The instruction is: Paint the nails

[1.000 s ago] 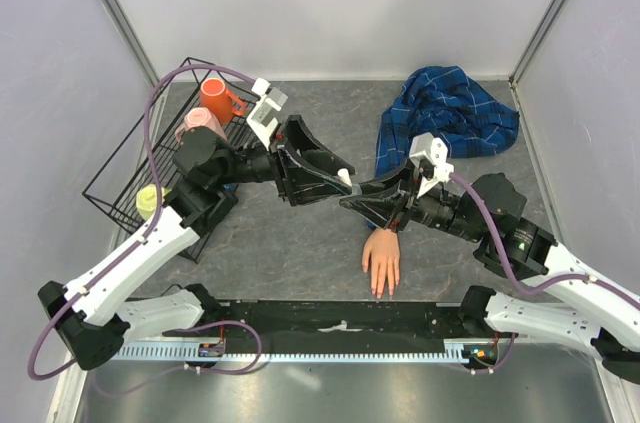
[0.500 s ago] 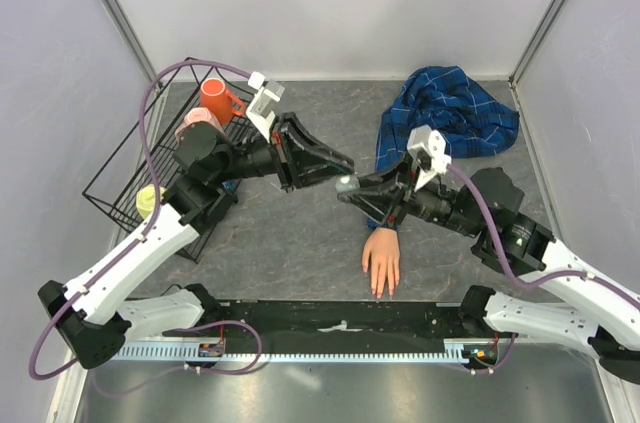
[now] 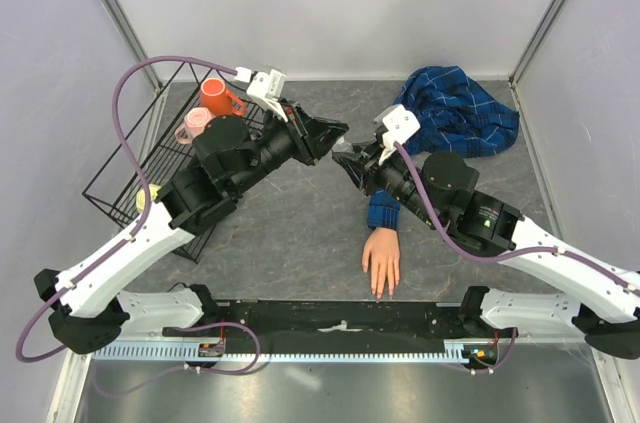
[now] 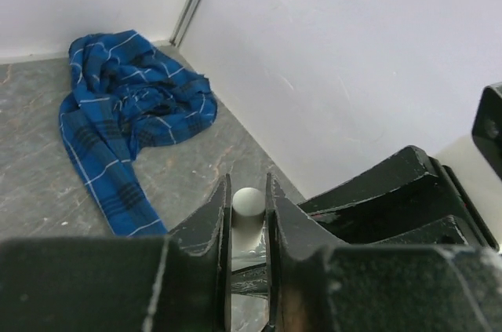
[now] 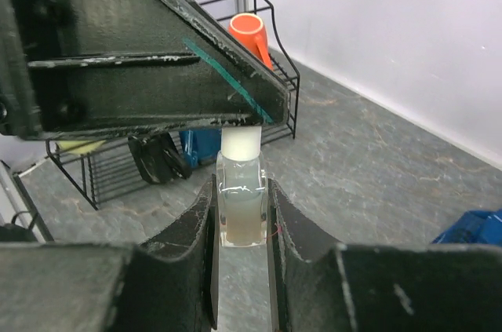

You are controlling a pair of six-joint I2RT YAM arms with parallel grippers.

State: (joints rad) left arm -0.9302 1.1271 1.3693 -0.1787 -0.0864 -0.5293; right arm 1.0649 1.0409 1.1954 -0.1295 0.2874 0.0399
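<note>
The mannequin hand [image 3: 381, 258] lies palm down near the table's front edge. It has a blue plaid cuff [image 3: 383, 210], and its nails [image 3: 380, 289] point toward the arm bases. Both grippers meet in the air beyond the hand. My right gripper [image 3: 352, 157] is shut on the body of a small clear bottle [image 5: 241, 206]. My left gripper [image 3: 337, 140] is shut on the bottle's white cap [image 4: 249, 203], which also shows in the right wrist view [image 5: 241, 142]. The hand is out of both wrist views.
A heap of blue plaid cloth [image 3: 455, 111] lies at the back right. A black wire rack [image 3: 120, 178] at the left holds an orange cup [image 3: 215, 96] and a pink cup [image 3: 194, 124]. A black strip [image 3: 340, 318] runs along the near edge.
Both grippers, joined at the bottle, have moved away from the hand toward the back of the table, and both arms have swung in with them.
</note>
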